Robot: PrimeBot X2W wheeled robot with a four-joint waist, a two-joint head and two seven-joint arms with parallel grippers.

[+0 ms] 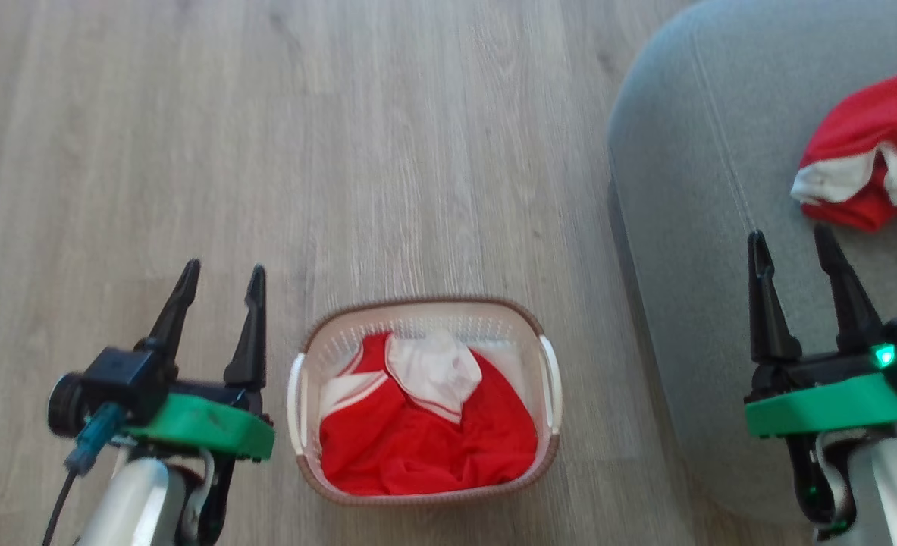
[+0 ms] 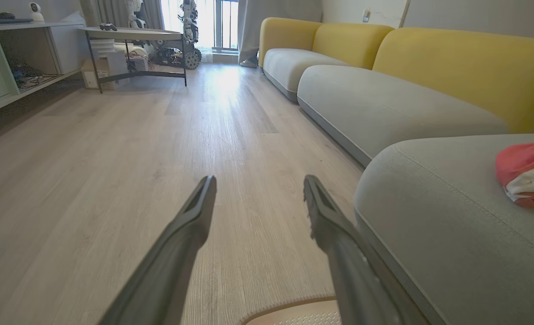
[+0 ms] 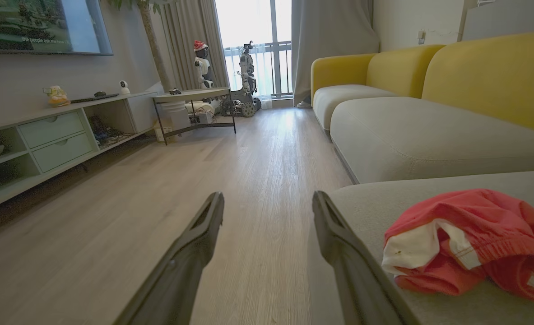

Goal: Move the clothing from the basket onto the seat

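Clothing (image 1: 425,436) heaped in basket (image 1: 486,322), 6 o'clock; red piece (image 1: 869,148) on seat (image 1: 691,189), 2 o'clock; left gripper (image 1: 224,270), right gripper (image 1: 789,235) spread, empty.

Basket (image 1: 448,317) open on top, red garment (image 1: 425,440) inside reachable from above; rim walls all sides. Wood floor (image 1: 266,152) left of and beyond basket free to pass. Right of basket, sofa seat (image 1: 691,227) edge blocks; second garment (image 1: 865,167) lies on it.

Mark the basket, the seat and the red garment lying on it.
basket (image 1: 448,317): head view, far inner wall.
seat (image 1: 691,189): head view, bare grey cushion top.
red garment (image 3: 474,216): right wrist view, red top fold.
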